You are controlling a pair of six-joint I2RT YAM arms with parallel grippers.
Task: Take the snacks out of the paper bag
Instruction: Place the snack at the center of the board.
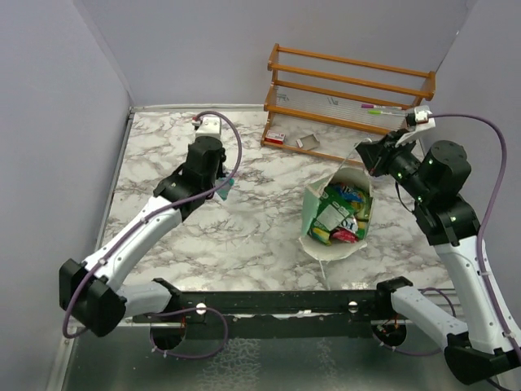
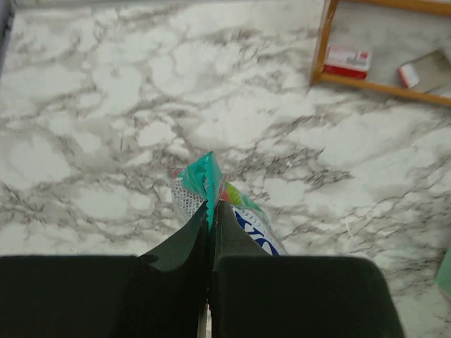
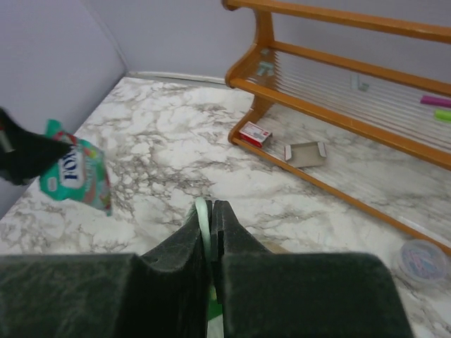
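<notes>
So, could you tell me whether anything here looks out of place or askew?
The paper bag sits askew: the right gripper pinches its white handle, and the near rim splays outward, creased. A flattened open carton lies under the wooden rack. The snack packet in the left gripper looks fine.

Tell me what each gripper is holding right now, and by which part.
The left gripper pinches the teal-white snack packet by its crimped top edge. The right gripper pinches the paper bag by its white handle.
</notes>
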